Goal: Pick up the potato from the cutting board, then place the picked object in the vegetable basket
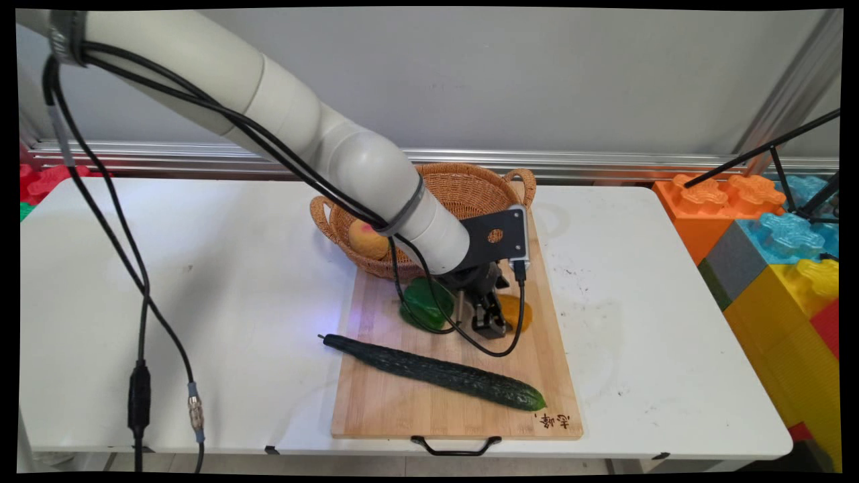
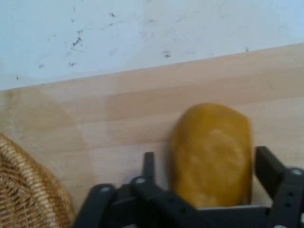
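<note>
Orange pepper [image 2: 211,154] lies on the cutting board [image 1: 402,402], between the fingers [image 2: 268,168] of the lowered gripper [image 1: 488,320]; the jaws stand wide on either side of it, not visibly closed on it. Green pepper [image 1: 423,302] sits just beside the gripper, toward the arm's side. Cucumber [image 1: 436,370] lies diagonally across the board's near half. Wicker basket [image 1: 470,184] at the board's far end holds a peach [image 1: 366,238]. Board rests on the white table [image 1: 201,282].
</note>
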Robot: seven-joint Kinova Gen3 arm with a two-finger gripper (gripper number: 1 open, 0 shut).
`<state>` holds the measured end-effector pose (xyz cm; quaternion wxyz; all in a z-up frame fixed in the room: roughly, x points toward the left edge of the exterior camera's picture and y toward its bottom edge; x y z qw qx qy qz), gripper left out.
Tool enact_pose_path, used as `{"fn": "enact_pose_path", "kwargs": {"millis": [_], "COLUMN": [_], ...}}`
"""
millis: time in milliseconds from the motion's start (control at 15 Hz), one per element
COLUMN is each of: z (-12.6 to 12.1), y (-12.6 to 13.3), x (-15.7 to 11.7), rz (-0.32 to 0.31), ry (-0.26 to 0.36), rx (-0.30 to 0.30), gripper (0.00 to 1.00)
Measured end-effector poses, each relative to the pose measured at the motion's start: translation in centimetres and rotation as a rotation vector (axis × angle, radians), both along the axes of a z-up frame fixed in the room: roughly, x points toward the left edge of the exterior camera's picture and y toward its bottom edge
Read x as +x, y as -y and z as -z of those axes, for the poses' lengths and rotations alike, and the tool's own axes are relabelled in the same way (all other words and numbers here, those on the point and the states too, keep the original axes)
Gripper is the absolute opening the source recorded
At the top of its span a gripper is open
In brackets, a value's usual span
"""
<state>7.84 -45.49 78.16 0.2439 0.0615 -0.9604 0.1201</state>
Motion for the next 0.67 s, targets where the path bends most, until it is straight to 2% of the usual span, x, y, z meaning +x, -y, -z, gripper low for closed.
{"fn": "enact_pose_path", "kwargs": {"millis": [400, 667], "z": [0.8, -0.4], "y": [0.3, 0.2], "x": [-0.4, -0.3], "rz": [0.0, 0.004], "ry": [0.009, 0.002], "rx": [0.016, 0.021], "gripper": [0.0, 0.0]}}
